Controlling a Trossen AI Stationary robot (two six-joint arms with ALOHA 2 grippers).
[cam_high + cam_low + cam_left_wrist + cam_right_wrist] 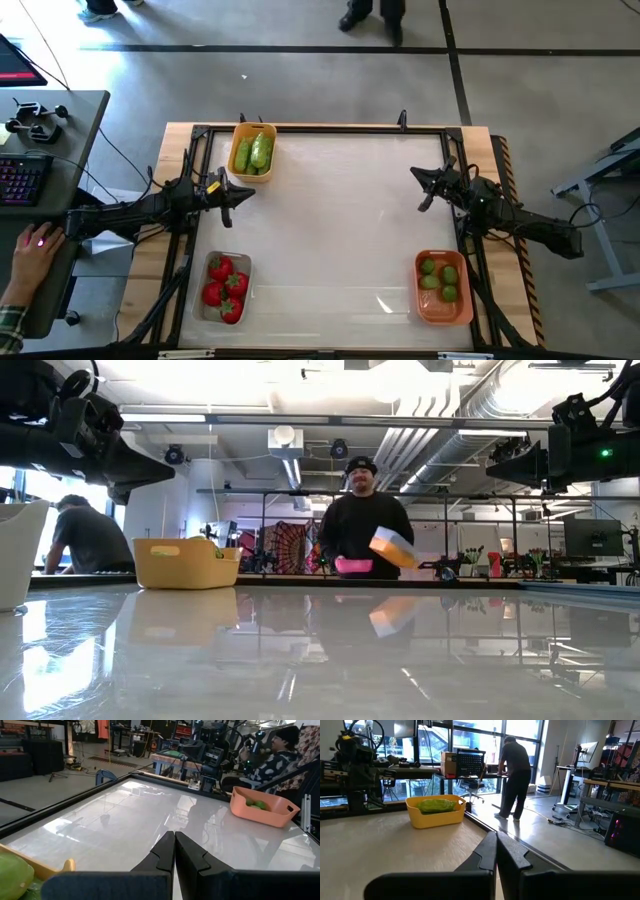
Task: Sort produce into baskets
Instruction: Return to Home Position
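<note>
Three baskets stand on the white table. The yellow basket (252, 151) at the far left holds green cucumbers (436, 805). A clear basket (225, 288) at the near left holds red tomatoes (224, 283). At the near right, the orange basket (442, 287) holds green limes (440, 278). My left gripper (248, 194) hovers shut above the left edge, just near of the yellow basket, with nothing in it. My right gripper (422, 190) hovers shut above the right edge, also holding nothing. Both point level toward the table's middle.
A black frame (320, 128) runs around the table. The middle of the white table top (330, 220) is bare. A person's hand (35, 245) rests on a desk left of the table, and a person (362, 525) stands beyond the far edge.
</note>
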